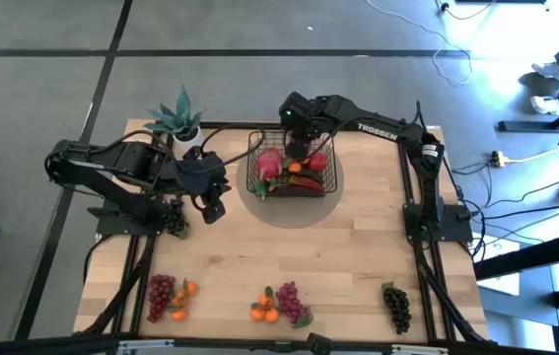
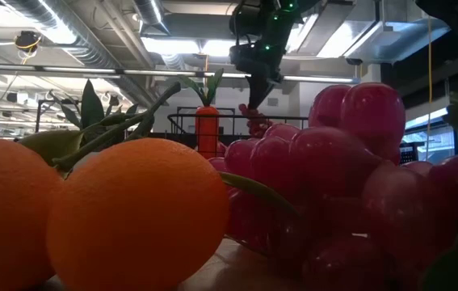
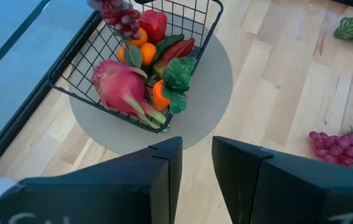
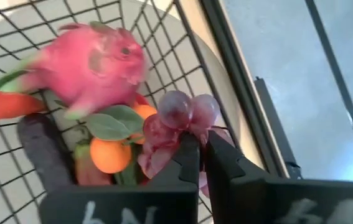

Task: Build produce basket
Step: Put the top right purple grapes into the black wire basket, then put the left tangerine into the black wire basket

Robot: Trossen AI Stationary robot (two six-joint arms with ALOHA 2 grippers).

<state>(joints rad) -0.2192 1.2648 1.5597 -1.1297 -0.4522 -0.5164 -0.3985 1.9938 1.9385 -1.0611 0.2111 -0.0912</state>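
Note:
The black wire basket [image 1: 330, 176] stands on a round grey mat at the table's far middle. It holds a pink dragon fruit [image 3: 119, 87], oranges [image 3: 140, 45], a red pepper [image 3: 153, 23] and a carrot [image 2: 205, 129]. My right gripper [image 4: 204, 155] reaches over the basket from the right, shut on a red grape bunch [image 4: 179, 115]. To the left of the basket my left gripper [image 3: 197, 168] hovers open, nothing between its fingers. My right gripper pinches one end of the red grape bunch [image 4: 193, 132] between its two fingertips. The fingers slant down from the table's right side. The bunch [image 2: 254, 121] hangs below the fingertips over the basket's far part; whether its lower end touches the produce I cannot tell.
Along the near edge lie red grapes with oranges [image 1: 171, 296], oranges with purple grapes [image 1: 279, 304] and black grapes [image 1: 395, 306]. Another dark bunch [image 1: 174, 222] lies by the left arm. A spiky potted plant [image 1: 178, 118] stands at the far left.

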